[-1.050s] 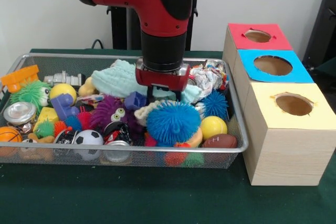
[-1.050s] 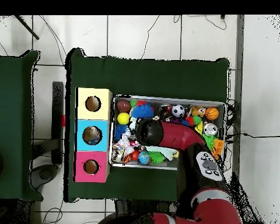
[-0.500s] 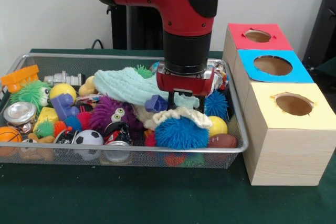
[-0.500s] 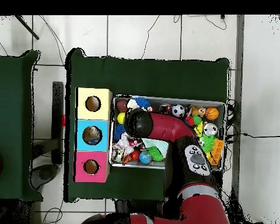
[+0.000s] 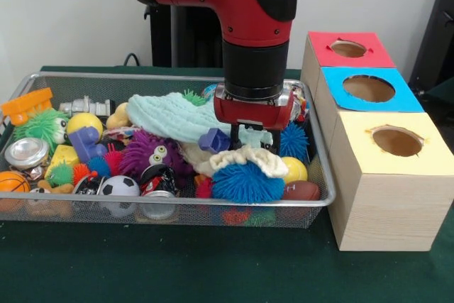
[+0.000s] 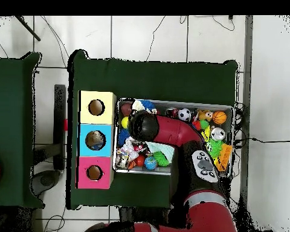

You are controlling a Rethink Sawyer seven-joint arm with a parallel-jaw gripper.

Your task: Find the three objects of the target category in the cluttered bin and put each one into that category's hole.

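My gripper (image 5: 253, 144) hangs over the right part of the wire bin (image 5: 106, 202). Its black fingers (image 5: 233, 137) stand apart, open, with pale teal cloth showing between them. Their tips reach down to a cream knitted cloth (image 5: 248, 160) draped over a big blue spiky ball (image 5: 248, 183). A small blue block (image 5: 213, 140) lies just left of the fingers. Three boxes with holes stand right of the bin: red (image 5: 369, 53), blue (image 5: 404, 98), yellow (image 5: 433, 154). In the overhead view the arm's wrist (image 6: 142, 127) hides the gripper.
The bin is crowded: a teal knitted cloth (image 5: 170, 115), purple fuzzy toy (image 5: 149, 152), yellow ball (image 5: 294, 169), brown football (image 5: 301, 190), soccer ball (image 5: 118, 186), basketball (image 5: 13, 182), crumpled paper (image 5: 294, 101). From overhead, the boxes (image 6: 95, 140) line the bin's left side.
The arm has shifted a little right over the bin toward the boxes. The blue spiky ball shifted right with it, and the cream cloth now lies over it.
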